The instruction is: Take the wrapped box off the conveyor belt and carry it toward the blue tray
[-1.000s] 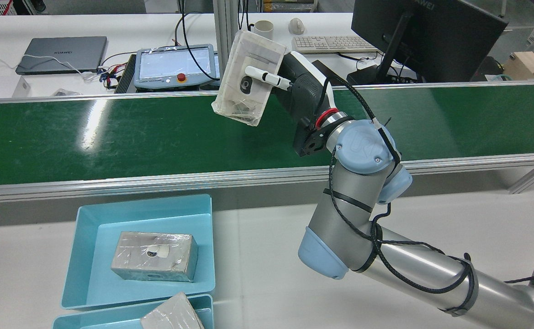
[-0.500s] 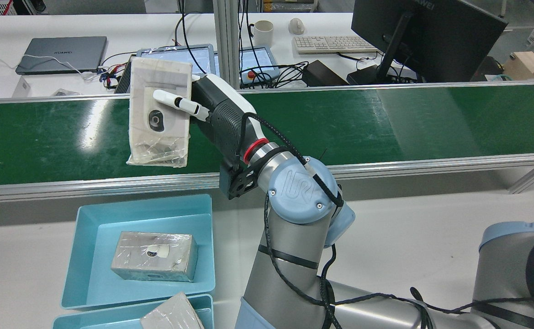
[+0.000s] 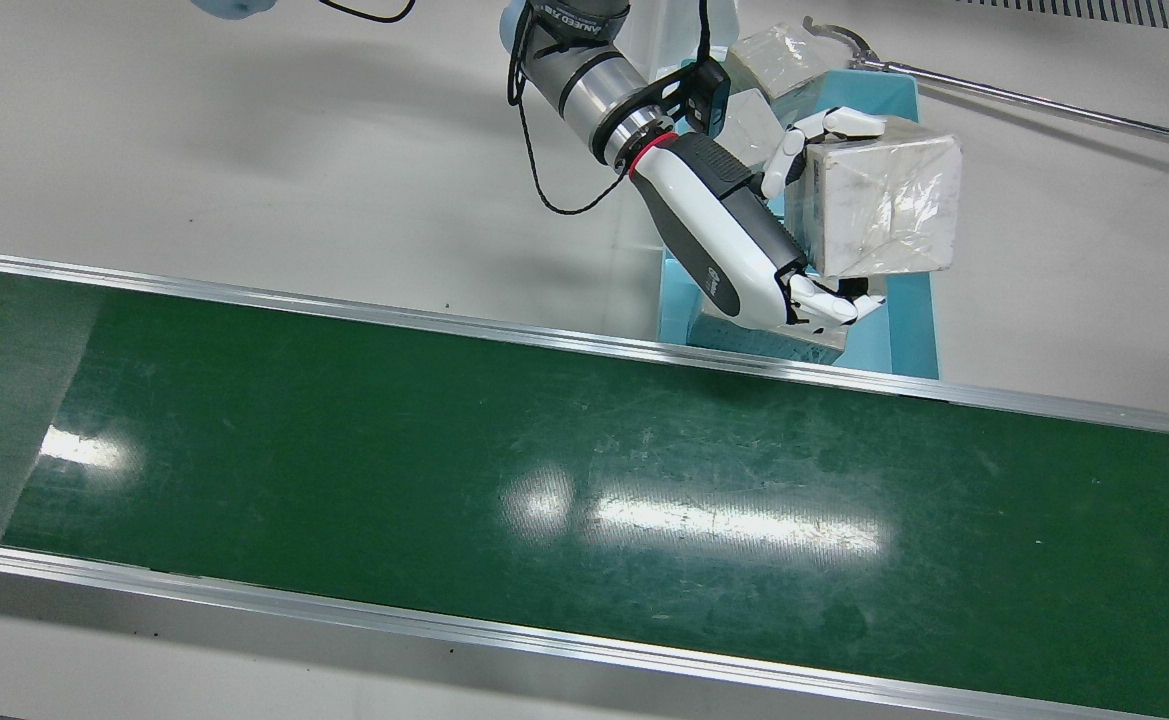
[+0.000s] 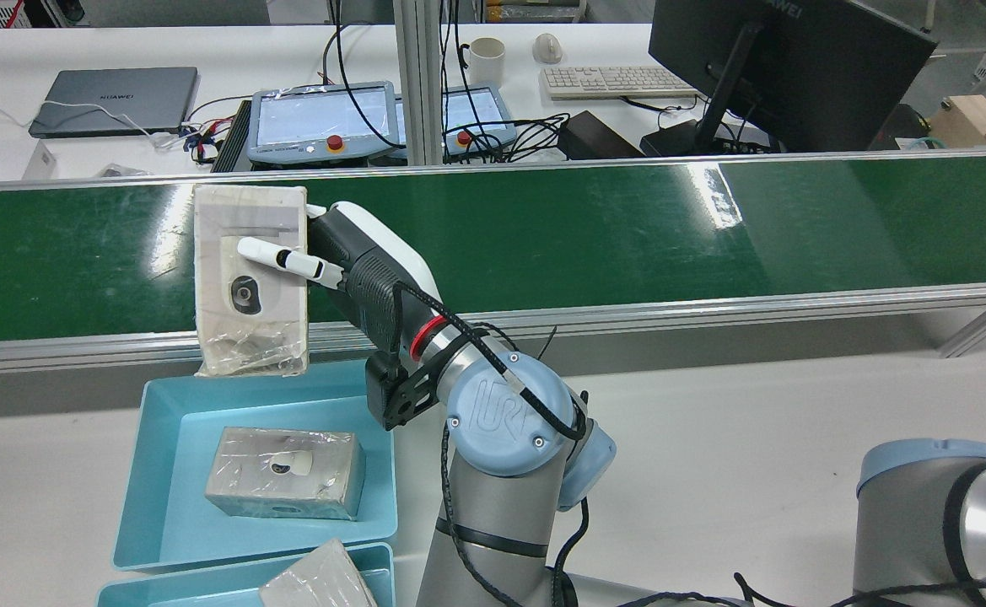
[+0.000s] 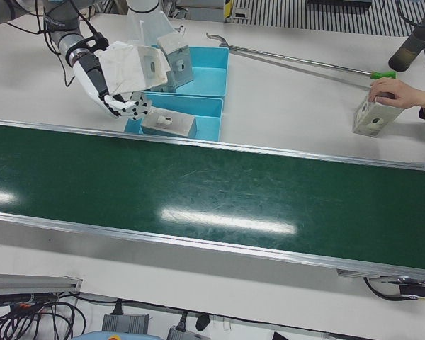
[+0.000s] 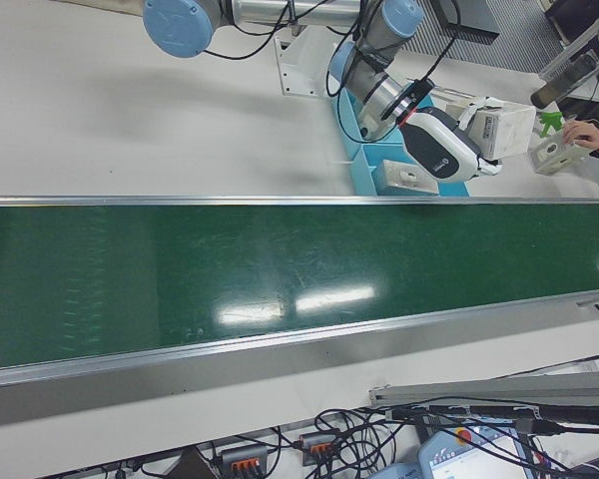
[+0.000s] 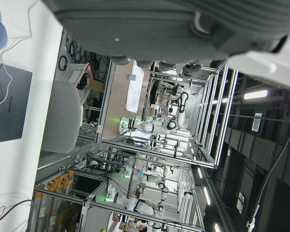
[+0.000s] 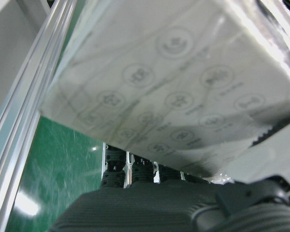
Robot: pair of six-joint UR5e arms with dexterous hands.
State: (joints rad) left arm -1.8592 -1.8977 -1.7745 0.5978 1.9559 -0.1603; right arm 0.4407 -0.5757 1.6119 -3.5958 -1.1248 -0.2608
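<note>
Right hand (image 4: 349,270): fingers wrapped round the wrapped box (image 4: 250,278), one finger across its broad printed face and the rest behind, so the box is clamped from both sides and carried clear of any surface.

Wrapped box: held out past the fingertips, long side upright, loose film hanging off its lower end; in the rear view it hangs over the conveyor belt's (image 4: 627,228) near rail, just above the far rim of the blue tray (image 4: 164,472).

Blue tray: below and slightly toward the wrist side of the hand, resting on the bench (image 4: 754,438); another wrapped box (image 4: 286,472) already lies flat inside, which leaves limited floor for a second.

Second tray (image 4: 206,582): further back from the hand, toward the arm's base, holding one more wrapped package at the picture's lower edge.

Stage, as judged: the lift off the belt is done and the carry is nearly at the tray; a short descent looks like what remains.

Risk, as judged: the slack film may snag the tray rim.

Left hand: only its own camera's view hints at it, a dark housing edge; it is spread wide.

Person's hand (image 5: 397,92): well apart, far along the bench, resting on a small box (image 5: 372,119).
</note>
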